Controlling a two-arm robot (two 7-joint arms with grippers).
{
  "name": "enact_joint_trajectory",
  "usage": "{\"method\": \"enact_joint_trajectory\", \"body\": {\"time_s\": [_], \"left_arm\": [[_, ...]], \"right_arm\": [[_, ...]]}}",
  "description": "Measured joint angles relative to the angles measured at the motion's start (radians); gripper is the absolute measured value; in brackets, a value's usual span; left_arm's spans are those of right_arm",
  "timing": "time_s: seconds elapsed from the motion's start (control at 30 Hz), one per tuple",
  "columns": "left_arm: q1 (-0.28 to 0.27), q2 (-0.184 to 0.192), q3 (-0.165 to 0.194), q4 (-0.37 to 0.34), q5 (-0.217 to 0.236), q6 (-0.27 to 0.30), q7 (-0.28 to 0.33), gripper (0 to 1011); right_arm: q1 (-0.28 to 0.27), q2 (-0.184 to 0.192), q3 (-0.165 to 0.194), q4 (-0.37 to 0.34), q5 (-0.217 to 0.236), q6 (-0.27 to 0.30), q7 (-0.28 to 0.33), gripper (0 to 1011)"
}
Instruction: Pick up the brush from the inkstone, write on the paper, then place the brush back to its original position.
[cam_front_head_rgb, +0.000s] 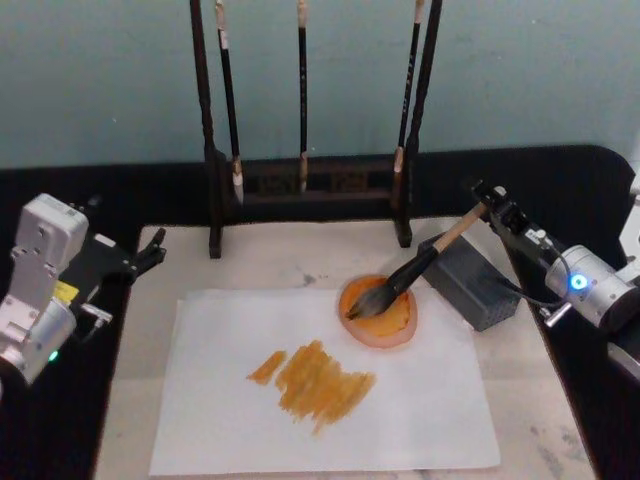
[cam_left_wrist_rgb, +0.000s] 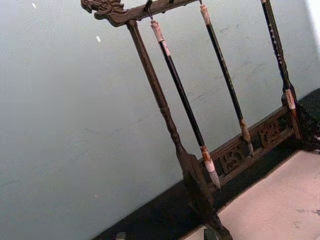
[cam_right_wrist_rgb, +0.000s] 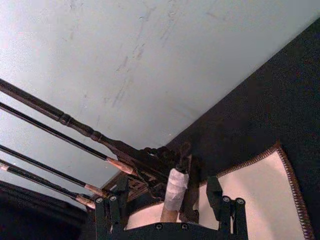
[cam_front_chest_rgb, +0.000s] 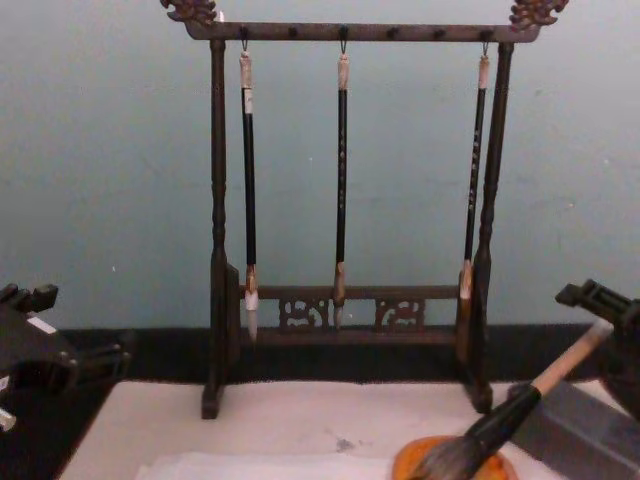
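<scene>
Brush (cam_front_head_rgb: 420, 268) bristles in inkstone (cam_front_head_rgb: 388, 338), right hand (cam_front_head_rgb: 492, 203) spread around its handle end, left hand (cam_front_head_rgb: 153, 251) spread near paper (cam_front_head_rgb: 420, 420)

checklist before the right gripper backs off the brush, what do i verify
1. Brush bristles in the inkstone: ok.
2. Handle propped on the grey block: ok.
3. Right gripper open around the brush's end: ok.
4. Strokes on the paper: ok.
5. Left gripper parked off to the left: ok.
6. Brush steady without the gripper: cannot tell.
</scene>
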Motion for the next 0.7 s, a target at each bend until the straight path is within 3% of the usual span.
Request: {"method": "enact_joint_trajectory", "body": {"time_s": [0.47,0.7], "left_arm": [[0.000,0.000,0.000,0.000,0.000,0.000,0.000,1009],[0.000,0.000,0.000,0.000,0.000,0.000,0.000,1010]], "right_arm": [[0.007,0.000,-0.009,0.004,0.002,-0.007,0.010,1000],[0.006,0.000,-0.008,0.004,0.002,-0.006,0.008,860]]}}
